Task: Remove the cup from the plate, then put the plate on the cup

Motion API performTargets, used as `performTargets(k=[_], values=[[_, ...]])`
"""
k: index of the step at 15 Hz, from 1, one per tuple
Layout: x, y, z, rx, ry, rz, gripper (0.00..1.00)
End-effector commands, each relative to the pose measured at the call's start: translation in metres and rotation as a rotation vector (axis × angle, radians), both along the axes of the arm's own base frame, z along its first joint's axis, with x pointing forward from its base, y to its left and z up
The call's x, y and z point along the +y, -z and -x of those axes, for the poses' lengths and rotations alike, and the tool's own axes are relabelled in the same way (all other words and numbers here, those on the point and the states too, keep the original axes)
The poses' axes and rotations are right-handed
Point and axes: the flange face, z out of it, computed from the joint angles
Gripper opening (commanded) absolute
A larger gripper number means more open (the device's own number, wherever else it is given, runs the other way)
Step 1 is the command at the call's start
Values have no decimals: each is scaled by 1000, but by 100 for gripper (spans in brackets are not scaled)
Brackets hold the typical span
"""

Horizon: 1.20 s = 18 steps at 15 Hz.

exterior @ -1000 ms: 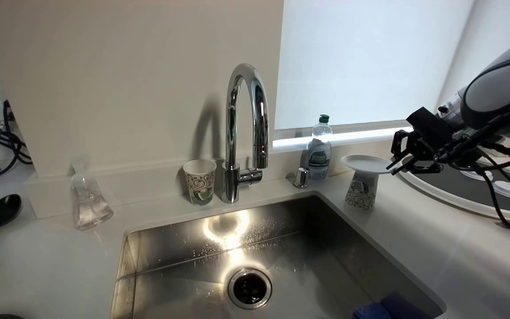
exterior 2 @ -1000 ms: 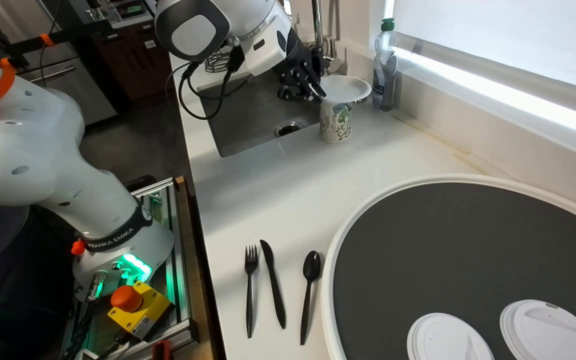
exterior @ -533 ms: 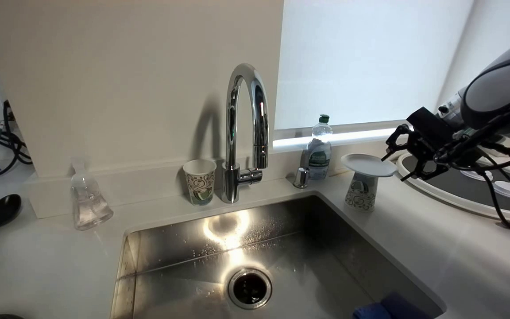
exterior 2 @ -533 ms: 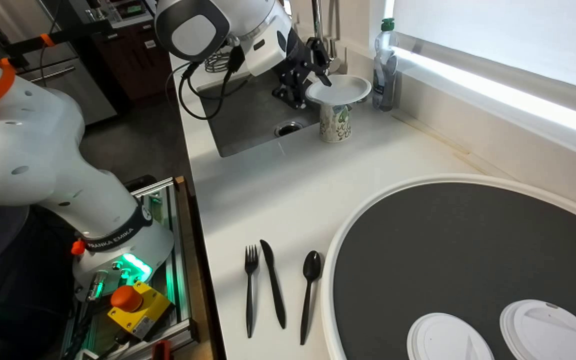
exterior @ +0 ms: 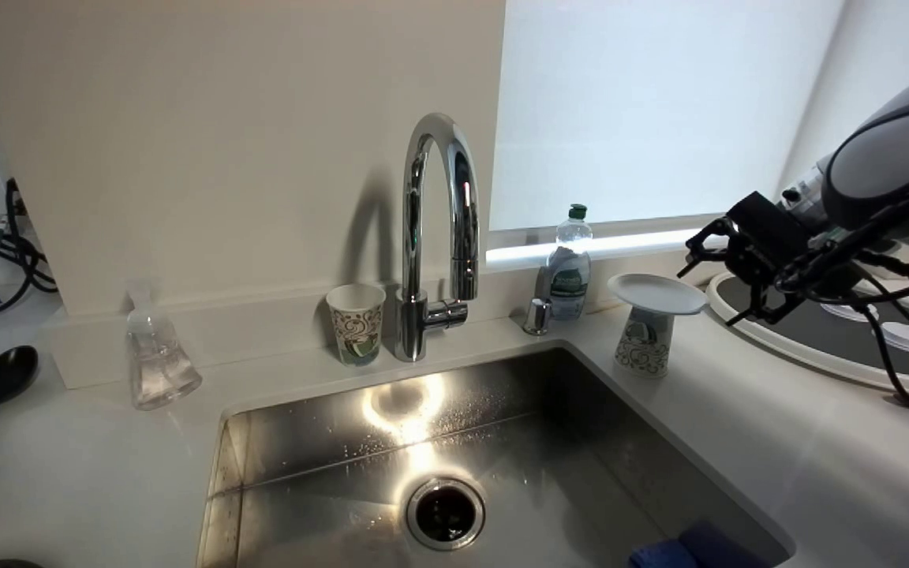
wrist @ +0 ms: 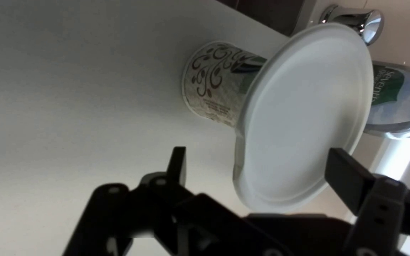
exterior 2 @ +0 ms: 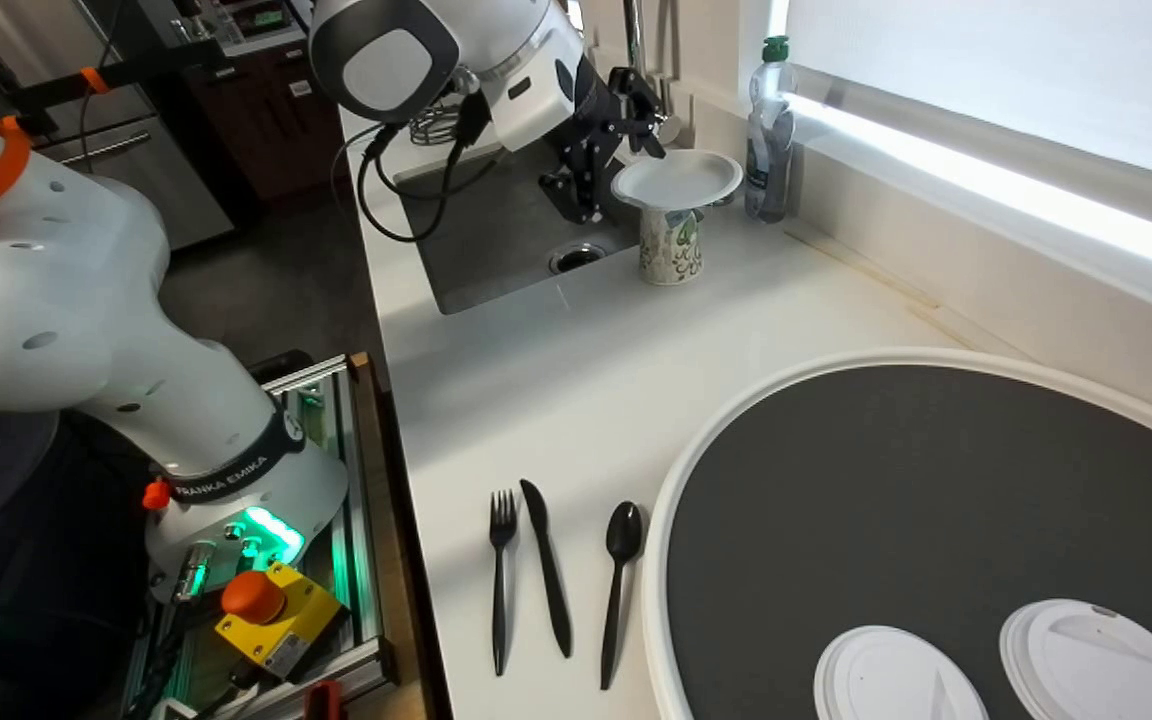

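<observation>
White round plate atop upturned swirl-patterned paper cup, just ahead of black two-fingered gripper, spread wide, holding nothing.

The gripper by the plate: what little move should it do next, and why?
I'd guess the gripper should back gently away, wide open, so it doesn't nudge the plate. The plate already sits on top of the upside-down cup, and the gripper is open, not squeezing the plate.
</observation>
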Motion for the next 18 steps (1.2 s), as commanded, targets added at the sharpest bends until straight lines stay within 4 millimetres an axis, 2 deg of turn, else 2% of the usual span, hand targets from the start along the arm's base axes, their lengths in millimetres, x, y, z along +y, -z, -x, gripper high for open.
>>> performTargets(k=[1,7,10,15,18], values=[[0,-7,8,15,-77,-2,100],[-9,-19,20,58,-232,87,100],[-4,-25,29,95,-359,127,100],[15,-39,45,125,-568,199,100],[36,-45,54,147,-672,227,100]])
